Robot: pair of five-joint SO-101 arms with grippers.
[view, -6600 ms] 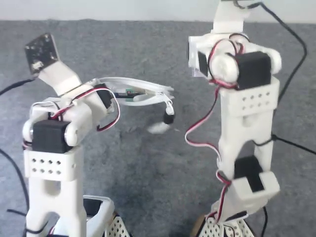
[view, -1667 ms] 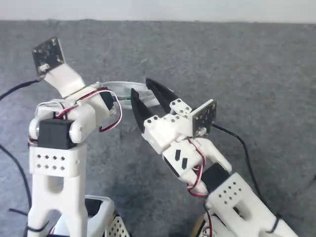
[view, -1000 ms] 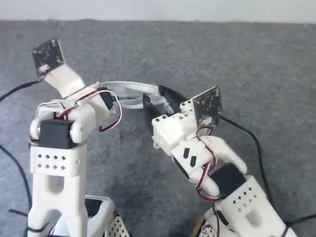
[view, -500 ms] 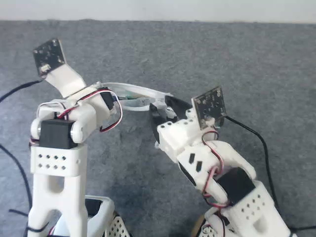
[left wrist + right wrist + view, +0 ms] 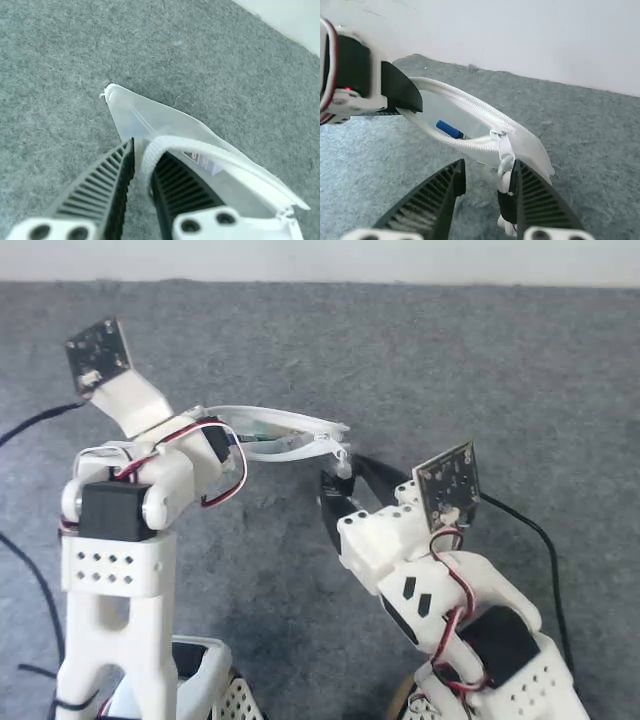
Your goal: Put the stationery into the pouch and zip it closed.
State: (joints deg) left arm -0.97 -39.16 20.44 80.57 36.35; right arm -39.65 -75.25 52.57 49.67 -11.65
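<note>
The black ribbed gripper [image 5: 142,159] is clamped on the white zipper rim of a translucent white plastic pouch [image 5: 165,125], its mouth gaping, against the grey felt-like surface [image 5: 60,60].

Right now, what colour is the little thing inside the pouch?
The stationery piece is blue, sitting inside the white pouch. The right wrist view shows it best.

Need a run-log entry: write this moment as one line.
left gripper: shut on pouch rim | right gripper: open around zipper pull | blue stationery item: inside pouch | pouch mouth: open
</note>
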